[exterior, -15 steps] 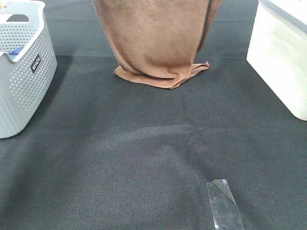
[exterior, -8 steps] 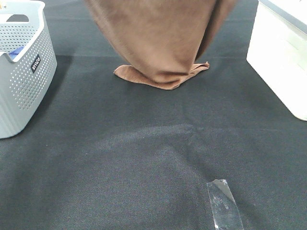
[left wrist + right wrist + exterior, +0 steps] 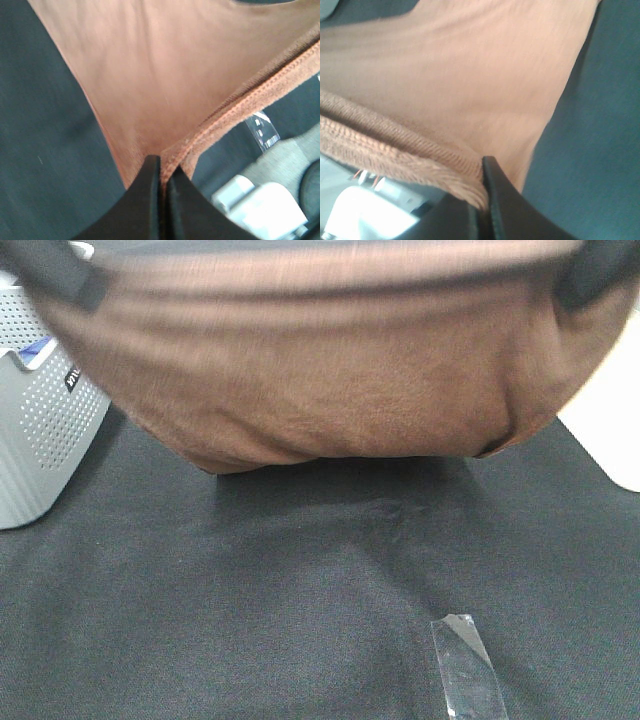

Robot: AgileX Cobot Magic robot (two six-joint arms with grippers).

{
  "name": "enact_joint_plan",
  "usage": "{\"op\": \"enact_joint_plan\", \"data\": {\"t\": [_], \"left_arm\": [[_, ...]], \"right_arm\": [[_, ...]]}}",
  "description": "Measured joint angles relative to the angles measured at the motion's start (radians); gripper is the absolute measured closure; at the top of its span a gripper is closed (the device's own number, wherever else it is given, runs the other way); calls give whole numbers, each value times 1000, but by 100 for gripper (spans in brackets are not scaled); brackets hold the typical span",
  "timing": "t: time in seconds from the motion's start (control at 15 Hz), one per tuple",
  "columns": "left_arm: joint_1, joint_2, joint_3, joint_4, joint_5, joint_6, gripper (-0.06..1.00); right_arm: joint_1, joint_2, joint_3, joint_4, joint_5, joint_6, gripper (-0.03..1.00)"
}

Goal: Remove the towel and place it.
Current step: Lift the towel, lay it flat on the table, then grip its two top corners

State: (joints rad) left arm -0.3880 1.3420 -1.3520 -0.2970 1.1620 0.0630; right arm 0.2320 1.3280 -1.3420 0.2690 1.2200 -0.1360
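Note:
The brown plush towel [image 3: 330, 370] hangs spread wide across the upper part of the exterior high view, blurred by motion. Its sagging lower edge reaches down to the black table cloth [image 3: 300, 580]. My left gripper [image 3: 62, 272] is shut on the towel's upper left corner. My right gripper [image 3: 598, 272] is shut on its upper right corner. In the left wrist view the closed jaws of the gripper [image 3: 162, 172] pinch the stitched hem of the towel [image 3: 150, 75]. In the right wrist view the gripper [image 3: 481, 197] pinches the thick hem of the towel [image 3: 445, 75].
A grey perforated basket [image 3: 40, 430] stands at the left, with a blue item [image 3: 33, 350] inside. A white box [image 3: 610, 430] stands at the right, partly behind the towel. A strip of clear tape [image 3: 465, 665] lies on the cloth at the front right.
The towel hung bunched and narrow at the back with its bottom folded on the table. It is now pulled wide between both grippers and brought forward and slightly down.

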Motion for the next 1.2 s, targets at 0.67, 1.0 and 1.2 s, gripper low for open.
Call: {"op": "enact_joint_plan", "data": {"t": [0.67, 1.0, 1.2], "left_arm": [[-3, -296, 402, -214, -19, -51, 94], [-2, -296, 558, -312, -19, -42, 94], [-2, -274, 611, -328, -20, -42, 94]], "right_arm": [[0, -283, 374, 55, -1, 2, 96], [0, -319, 541, 55, -3, 2, 96], [0, -269, 586, 63, -3, 2, 96]]}}
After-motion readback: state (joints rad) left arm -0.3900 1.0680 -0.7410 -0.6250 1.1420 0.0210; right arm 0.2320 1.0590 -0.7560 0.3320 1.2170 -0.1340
